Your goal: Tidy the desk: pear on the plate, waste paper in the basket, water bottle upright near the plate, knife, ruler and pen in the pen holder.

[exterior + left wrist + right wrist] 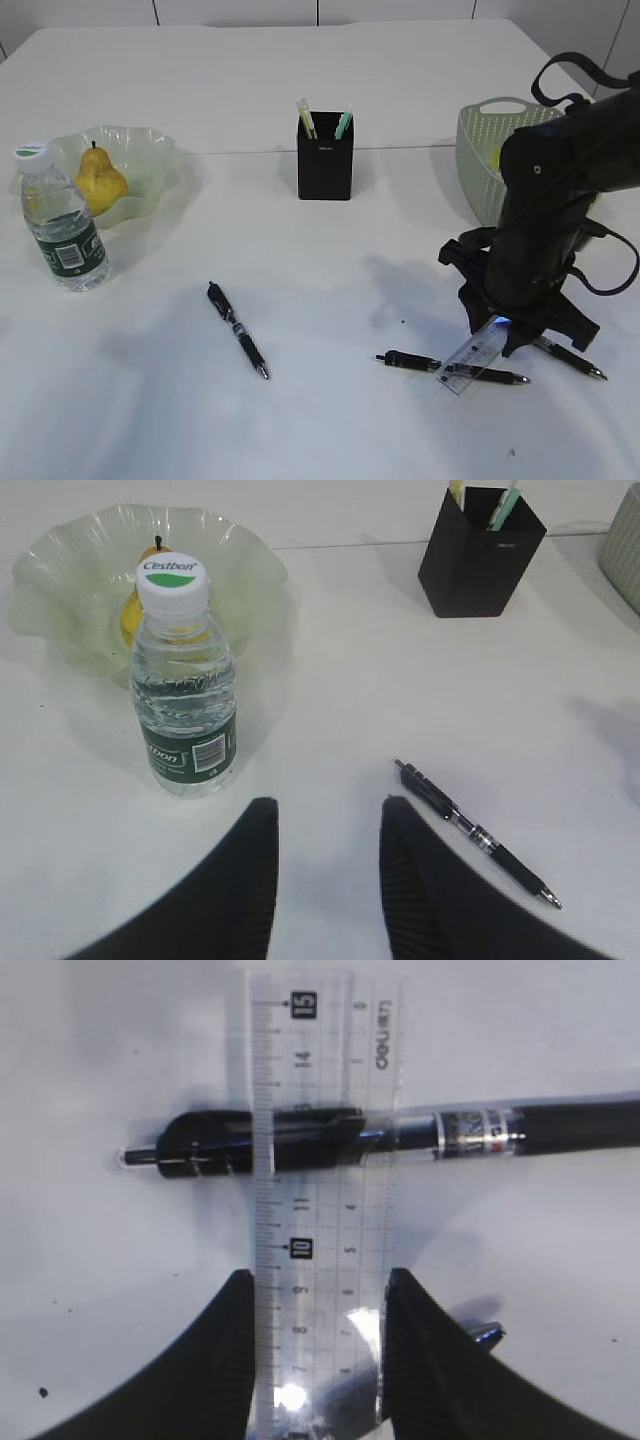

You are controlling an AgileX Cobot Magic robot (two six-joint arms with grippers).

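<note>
My right gripper [508, 332] is shut on the transparent ruler [474, 360], its fingers pressing both long edges [318, 1285]. The ruler [320, 1160] slants down across a black pen [400, 1135] lying on the desk [330, 420]. My left gripper [325, 815] stands open and empty well above the desk, with the upright water bottle [186, 680] ahead on its left and another black pen [475, 832] on its right. The pear [100, 181] sits in the plate [150, 150]. The black pen holder [325, 158] holds two sticks with green tips. The knife I cannot pick out.
The basket [478, 150] stands at the back right behind the right arm, with a bit of yellow showing inside. Three pens lie on the desk: one left of centre [237, 331], one under the ruler [420, 363], one right of the gripper [572, 358].
</note>
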